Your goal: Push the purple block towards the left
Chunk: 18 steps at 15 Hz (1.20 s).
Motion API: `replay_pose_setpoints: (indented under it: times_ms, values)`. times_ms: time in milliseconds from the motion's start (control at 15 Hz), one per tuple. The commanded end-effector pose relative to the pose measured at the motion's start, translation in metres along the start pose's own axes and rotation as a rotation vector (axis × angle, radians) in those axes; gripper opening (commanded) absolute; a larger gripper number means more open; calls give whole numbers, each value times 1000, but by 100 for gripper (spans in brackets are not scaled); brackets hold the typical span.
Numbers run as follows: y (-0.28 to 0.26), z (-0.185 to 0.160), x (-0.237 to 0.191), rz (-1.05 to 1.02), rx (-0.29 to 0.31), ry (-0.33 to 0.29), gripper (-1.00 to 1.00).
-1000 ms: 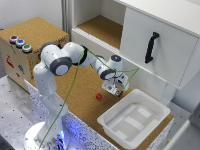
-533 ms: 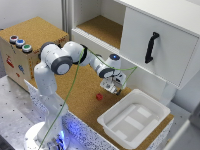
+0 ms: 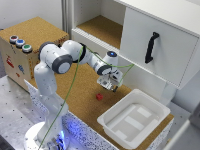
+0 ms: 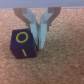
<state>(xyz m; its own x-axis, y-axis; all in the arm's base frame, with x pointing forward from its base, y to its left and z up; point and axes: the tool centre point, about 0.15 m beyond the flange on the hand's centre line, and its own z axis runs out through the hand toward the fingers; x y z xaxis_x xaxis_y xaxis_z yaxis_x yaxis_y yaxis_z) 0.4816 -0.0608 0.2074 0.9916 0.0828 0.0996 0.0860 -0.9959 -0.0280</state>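
Sitting on the brown cork bench, the dark purple cube with yellow markings fills the left middle of the wrist view, just beside the tool, whose fingers are nearly closed, gripping nothing.

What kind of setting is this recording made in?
Probably a robotics lab test bench, built as a mock kitchen: a cork-topped counter with a white cabinet, a white tray, and a box with coloured buttons. The arm's end effector hangs over the counter.
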Motion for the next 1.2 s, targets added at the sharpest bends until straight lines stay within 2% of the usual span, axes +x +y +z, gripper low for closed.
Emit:
replay_pose_setpoints:
  times_ms: [0, 600, 733, 1133]
  values:
    - [-39, 5, 21, 25, 25, -83, -100]
    - [-107, 7, 25, 23, 43, -93, -100]
    - [-119, 11, 26, 3, 40, -113, -100]
    - [-107, 0, 23, 55, 2, -77, -100]
